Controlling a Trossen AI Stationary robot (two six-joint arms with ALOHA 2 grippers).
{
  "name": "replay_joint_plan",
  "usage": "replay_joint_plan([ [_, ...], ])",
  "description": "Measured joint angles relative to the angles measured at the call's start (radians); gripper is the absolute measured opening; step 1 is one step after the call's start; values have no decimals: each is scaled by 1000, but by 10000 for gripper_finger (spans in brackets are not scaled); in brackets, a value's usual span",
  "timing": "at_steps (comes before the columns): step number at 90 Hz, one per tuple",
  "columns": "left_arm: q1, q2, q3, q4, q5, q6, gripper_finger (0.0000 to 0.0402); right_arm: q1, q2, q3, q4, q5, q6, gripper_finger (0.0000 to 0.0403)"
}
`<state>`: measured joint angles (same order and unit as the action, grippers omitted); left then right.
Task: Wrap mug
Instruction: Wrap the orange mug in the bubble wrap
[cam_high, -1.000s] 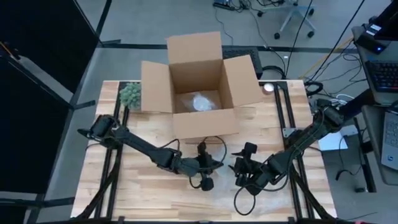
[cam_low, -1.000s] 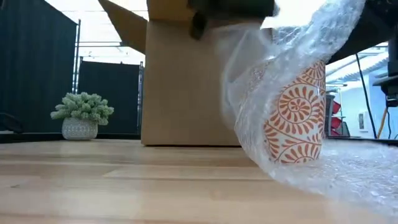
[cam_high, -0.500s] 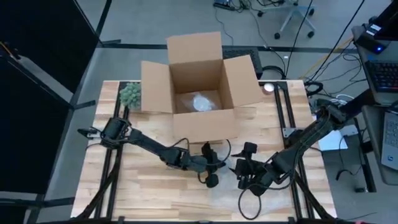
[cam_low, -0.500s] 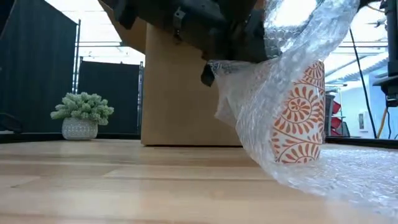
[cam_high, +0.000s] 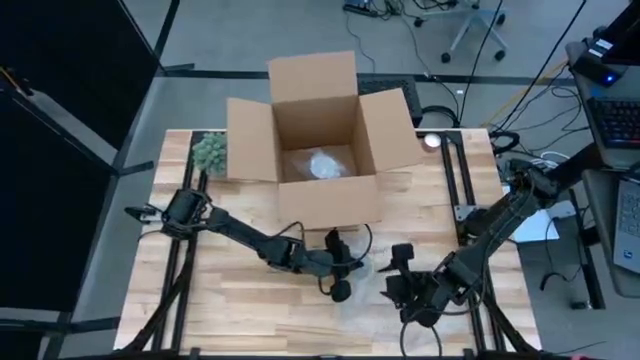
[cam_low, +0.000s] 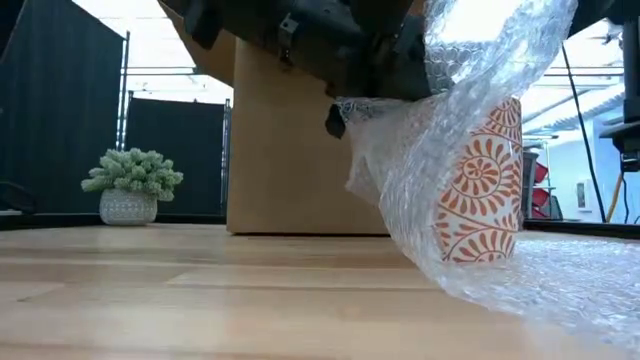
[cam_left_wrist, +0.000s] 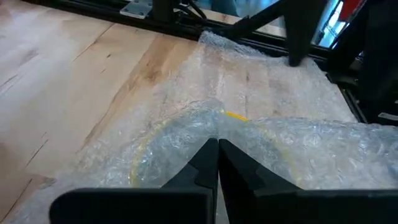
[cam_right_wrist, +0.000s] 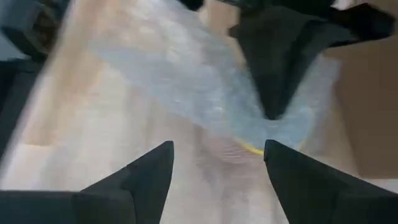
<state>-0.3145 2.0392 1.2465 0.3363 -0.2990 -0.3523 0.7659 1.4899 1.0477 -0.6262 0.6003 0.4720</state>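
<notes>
The left tool (cam_left_wrist: 217, 163), low and centre in the high view, is closed on a fold of the bubble wrap (cam_low: 480, 140), holding it up over the mug (cam_low: 478, 190). The orange-patterned mug stands upright on the worktop (cam_low: 200, 290) at the right of the low view, half draped by the sheet. The right tool (cam_right_wrist: 217, 165), just right of it in the high view, has its fingers spread apart, holding nothing. A cardboard box (cam_high: 318, 150) stands open at upper centre.

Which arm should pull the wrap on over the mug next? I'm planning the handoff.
Left, probably: the left gripper is shut on the bubble wrap draped over the mug; the right gripper is open, holding nothing.
</notes>
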Motion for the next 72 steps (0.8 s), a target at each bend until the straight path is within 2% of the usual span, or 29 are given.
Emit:
replay_joint_plan([
  [20,0,1,-1,0,1,0,0,-45,15,-86,192,-63,-122,235],
  [43,0,2,-2,11,2,0,0,-101,25,-87,197,-88,-212,235],
  [57,0,2,-2,14,2,16,0,-147,32,-87,196,-207,-222,235],
  [72,0,3,-3,9,1,20,0,-212,58,-86,222,-247,-247,235],
])
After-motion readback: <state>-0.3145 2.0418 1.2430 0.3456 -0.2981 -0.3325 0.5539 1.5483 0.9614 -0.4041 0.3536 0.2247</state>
